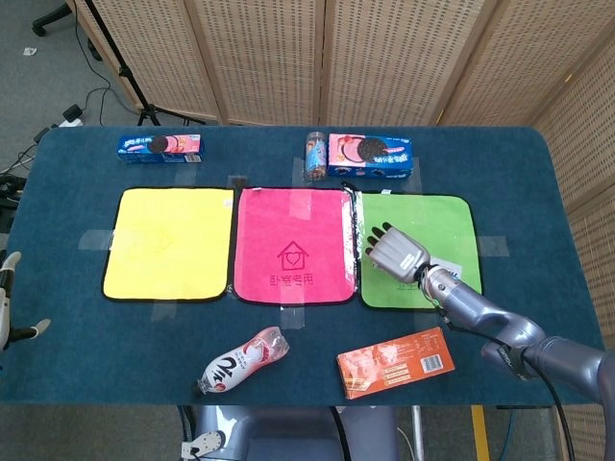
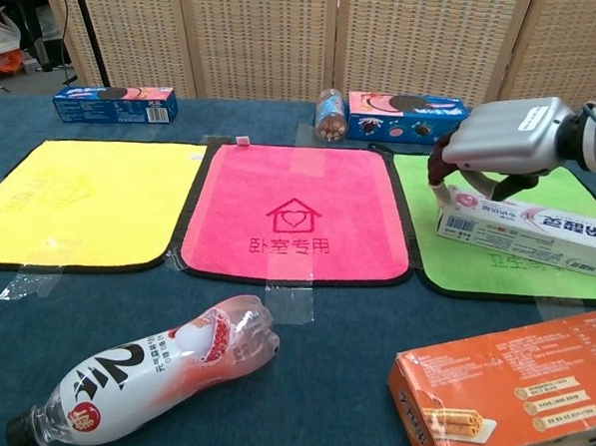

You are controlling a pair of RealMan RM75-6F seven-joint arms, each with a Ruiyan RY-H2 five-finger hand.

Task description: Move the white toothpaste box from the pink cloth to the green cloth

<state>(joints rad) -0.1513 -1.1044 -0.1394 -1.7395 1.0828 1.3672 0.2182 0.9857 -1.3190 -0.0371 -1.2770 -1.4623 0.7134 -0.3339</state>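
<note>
In the chest view my right hand (image 2: pixel 502 144) grips the left end of the white toothpaste box (image 2: pixel 538 228). The box lies lengthwise over the green cloth (image 2: pixel 424 195), low and slightly tilted; I cannot tell whether it touches the cloth. The pink cloth (image 2: pixel 281 172) to its left has nothing on it. From the head camera the right hand (image 1: pixel 394 252) sits over the green cloth (image 1: pixel 432 216), next to the pink cloth (image 1: pixel 288 226), and hides the box. Only a sliver of my left hand (image 1: pixel 6 288) shows at the left edge, off the table, with pale fingers apart and holding nothing.
A yellow cloth (image 1: pixel 168 240) lies left of the pink one. Along the far edge are a blue cookie box (image 1: pixel 159 146), a cookie tube (image 1: pixel 313 157) and a larger cookie box (image 1: pixel 372 156). A plastic bottle (image 1: pixel 242 360) and an orange box (image 1: pixel 396 361) lie near the front edge.
</note>
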